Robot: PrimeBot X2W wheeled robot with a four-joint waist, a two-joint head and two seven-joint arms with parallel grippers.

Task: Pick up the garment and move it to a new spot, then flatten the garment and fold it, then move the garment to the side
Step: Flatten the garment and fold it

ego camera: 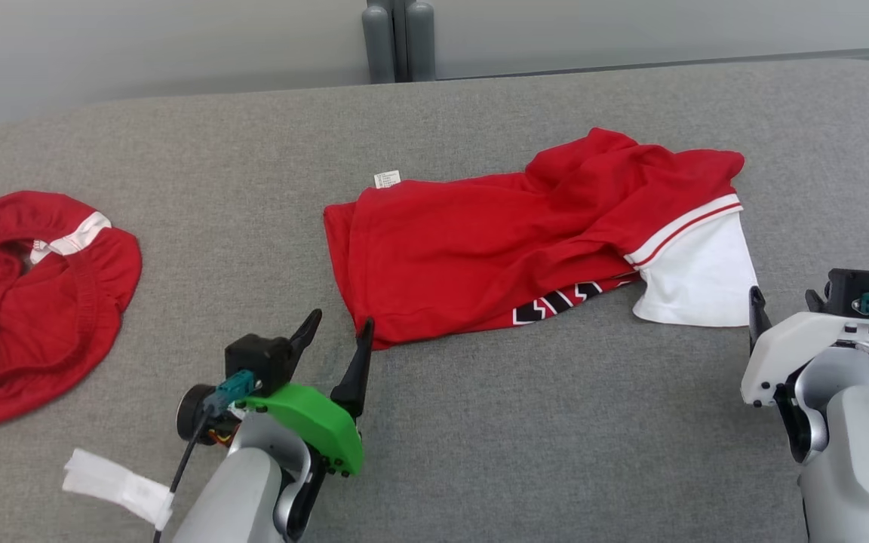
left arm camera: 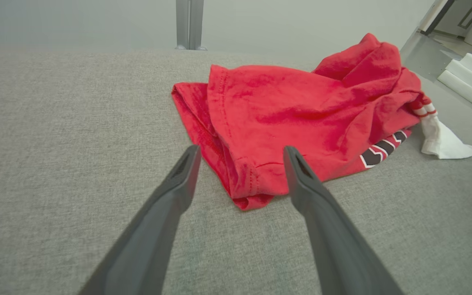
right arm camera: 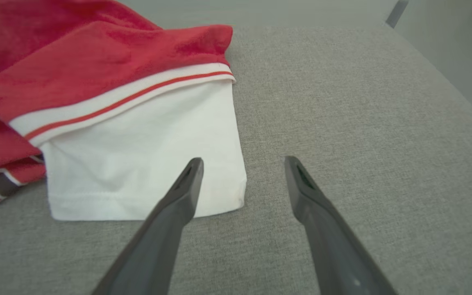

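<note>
A crumpled red shirt (ego camera: 525, 241) with a smooth white sleeve (ego camera: 698, 279) lies on the coarse grey woven table (ego camera: 555, 422). The left gripper (ego camera: 340, 320) and right gripper (right arm camera: 242, 164) gape wide, holding nothing.

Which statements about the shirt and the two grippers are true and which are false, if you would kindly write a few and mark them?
1. The left gripper is open, by the red shirt's near corner. True.
2. The right gripper grips the white sleeve. False: it is open and holds nothing.
3. The red shirt lies smoothly spread. False: it is bunched and wrinkled.
4. A second red garment lies at the table's left end. True.
</note>
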